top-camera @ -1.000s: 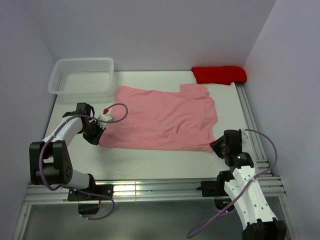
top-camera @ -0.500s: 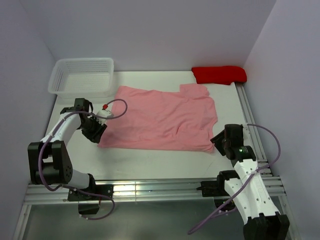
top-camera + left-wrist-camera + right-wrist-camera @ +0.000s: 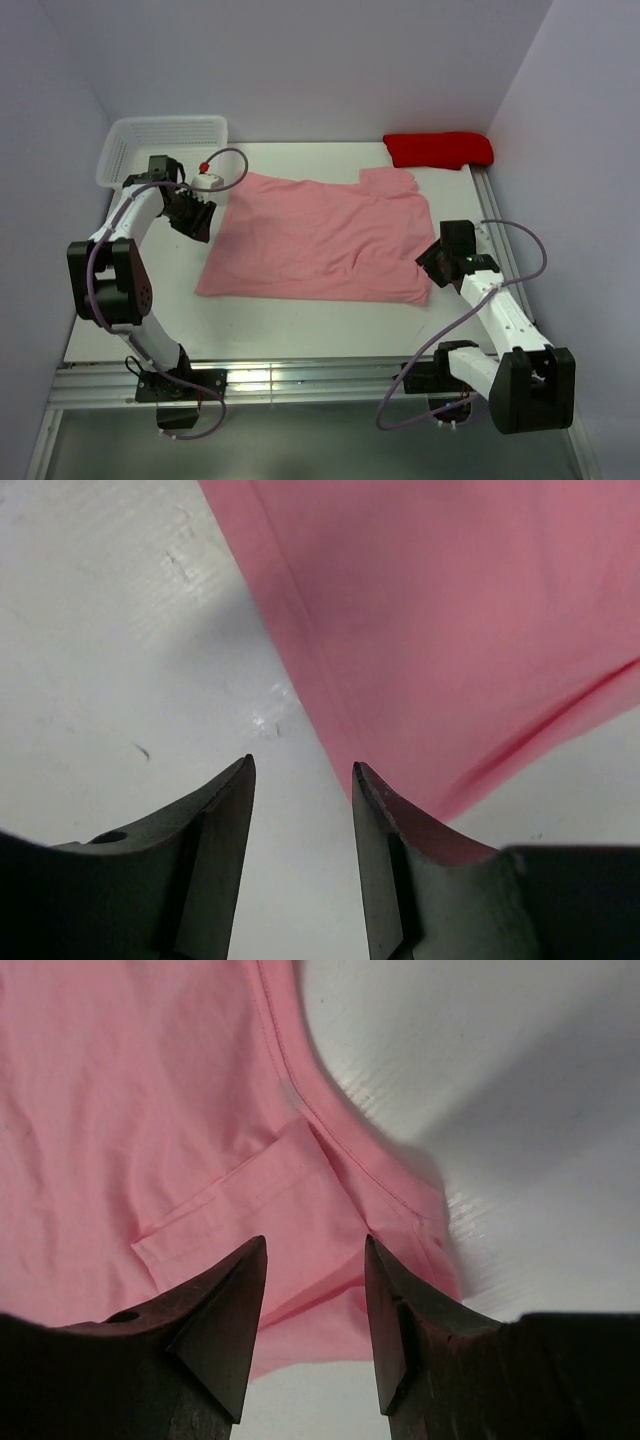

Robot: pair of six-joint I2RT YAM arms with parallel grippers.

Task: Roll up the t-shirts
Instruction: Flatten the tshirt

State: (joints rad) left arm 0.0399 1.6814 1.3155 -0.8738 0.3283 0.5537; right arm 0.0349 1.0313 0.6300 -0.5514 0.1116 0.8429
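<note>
A light-pink t-shirt point(image 3: 325, 235) lies spread flat across the middle of the white table point(image 3: 300, 325). My left gripper point(image 3: 198, 220) hangs over the shirt's left edge. In the left wrist view it point(image 3: 303, 770) stands open, with bare table between the jaws and the shirt's hem point(image 3: 450, 630) just to their right. My right gripper point(image 3: 430, 262) hovers at the shirt's near right corner. The right wrist view shows it point(image 3: 315, 1245) open over the pink fabric point(image 3: 150, 1090), where a sleeve lies folded, and holding nothing.
A white mesh basket point(image 3: 165, 152) stands at the back left, close behind the left arm. A folded red cloth point(image 3: 438, 149) lies in the back right corner. An aluminium rail point(image 3: 497, 240) runs along the table's right side. Walls enclose three sides.
The left gripper opened at the shirt's near left corner and moved back along its left edge. The right gripper opened wider and moved farther from the near edge. The shirt stays flat.
</note>
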